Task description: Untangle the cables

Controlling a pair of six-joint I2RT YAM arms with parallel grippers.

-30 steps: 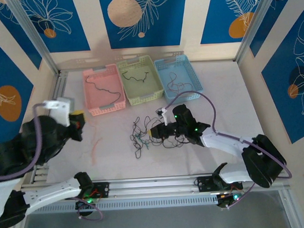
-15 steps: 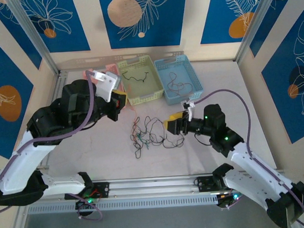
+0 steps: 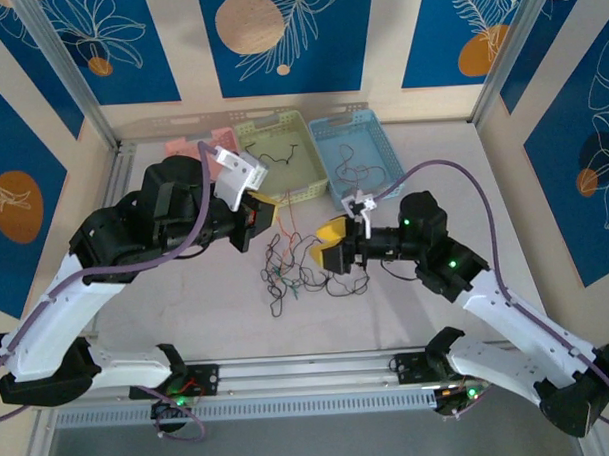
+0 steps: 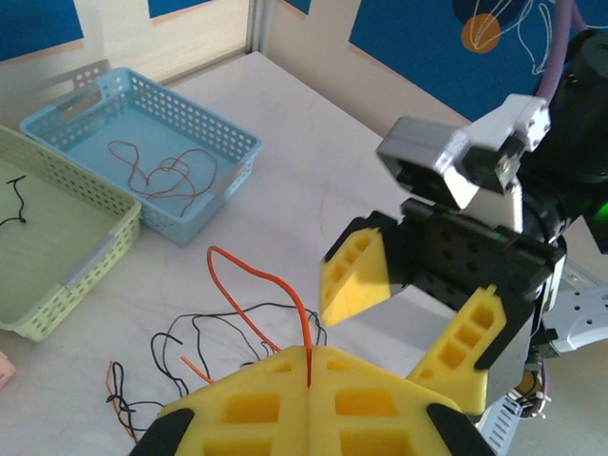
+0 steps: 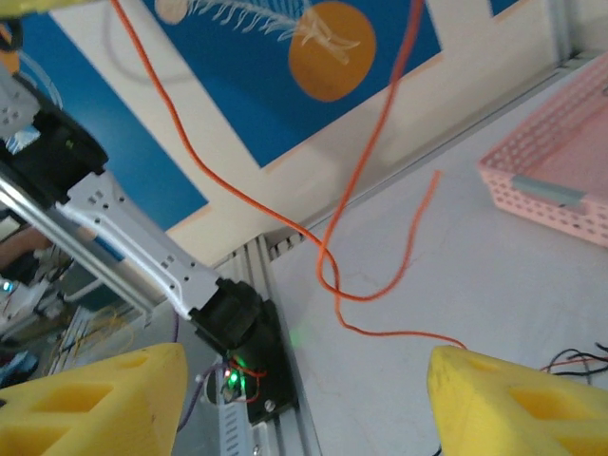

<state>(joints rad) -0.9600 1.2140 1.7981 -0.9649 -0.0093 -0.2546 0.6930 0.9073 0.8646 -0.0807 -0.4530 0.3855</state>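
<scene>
Above table (image 3: 433, 173) centre, pinching an orange cable (image 4: 255, 276) in the left gripper (image 4: 309, 356) (other cables (image 3: 296, 273) tangled beneath); facing it with right gripper (image 3: 332, 245) gaping wide.

The right hand (image 5: 304, 399) holds its two yellow fingers (image 5: 100, 394) spread wide at the lower corners, with desk and rail showing through the gap. An orange cable (image 5: 328, 256) drops from the top, loops once and reaches the white desk (image 5: 456, 285). A pink basket (image 5: 556, 176) sits at the right, and thin black strands (image 5: 581, 353) lie beside the right finger. An aluminium rail (image 5: 275, 432) with a black bracket (image 5: 237, 318) runs along the desk's edge.
</scene>
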